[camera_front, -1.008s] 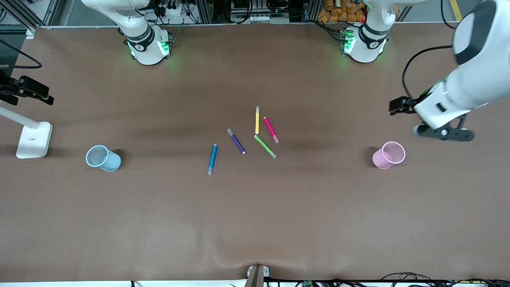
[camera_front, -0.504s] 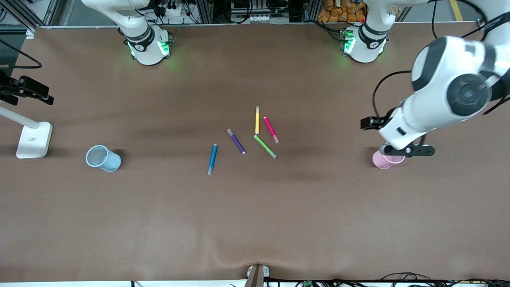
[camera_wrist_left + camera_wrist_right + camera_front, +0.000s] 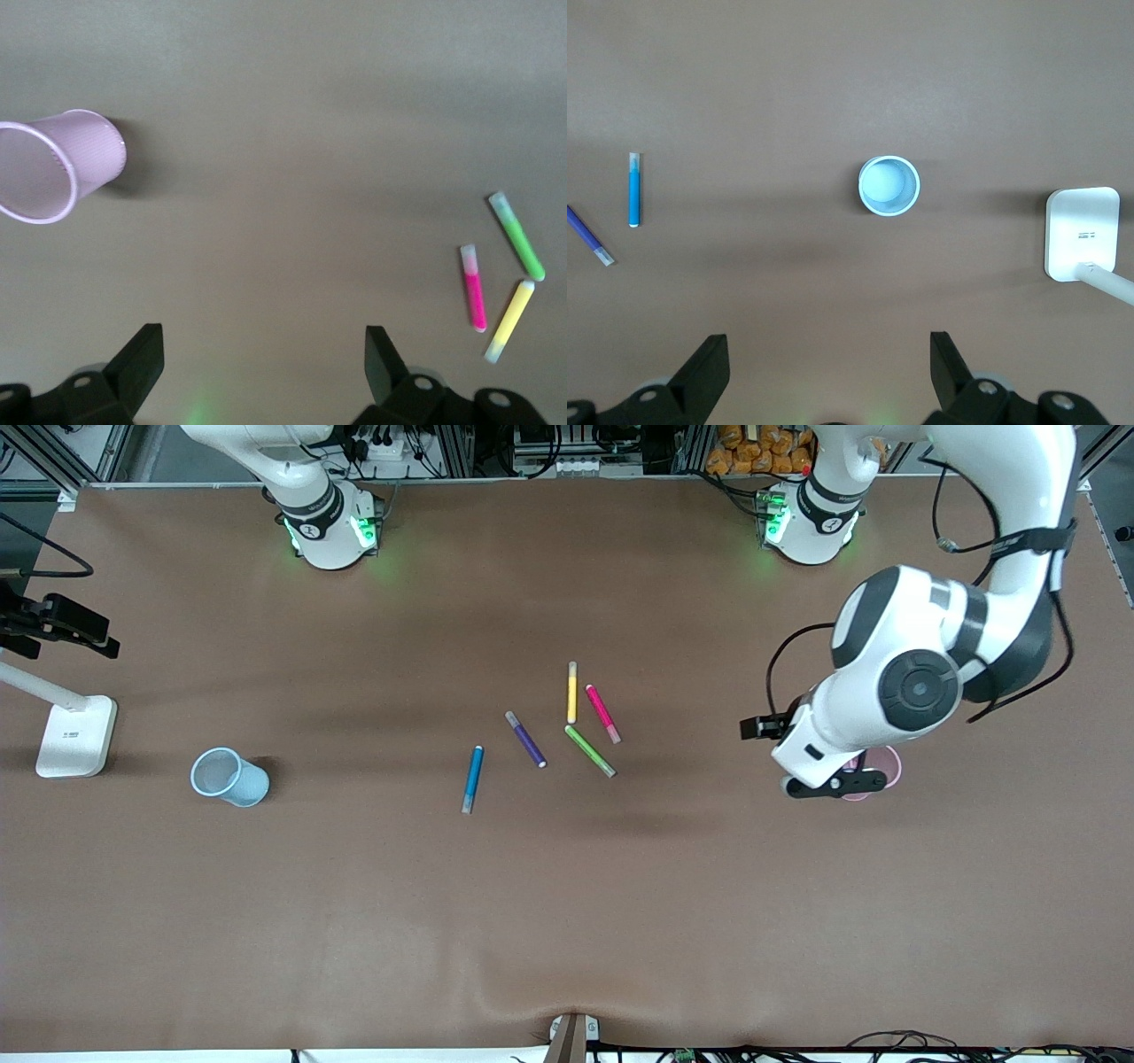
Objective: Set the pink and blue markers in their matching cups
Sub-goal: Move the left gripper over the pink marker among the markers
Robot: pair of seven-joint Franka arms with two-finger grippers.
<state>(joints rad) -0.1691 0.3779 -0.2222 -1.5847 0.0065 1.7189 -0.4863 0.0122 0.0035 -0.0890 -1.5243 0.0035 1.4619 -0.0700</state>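
Pink cup stood upright at the left arm's end, I saw my left gripper over it, spread wide, holding nothing, blue cup at the right arm's end, right gripper likewise wide and empty, pink marker and blue marker lay mid-table.

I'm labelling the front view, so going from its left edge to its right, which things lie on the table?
White lamp base → blue cup → blue marker → purple marker → pink marker → pink cup, under the left gripper.
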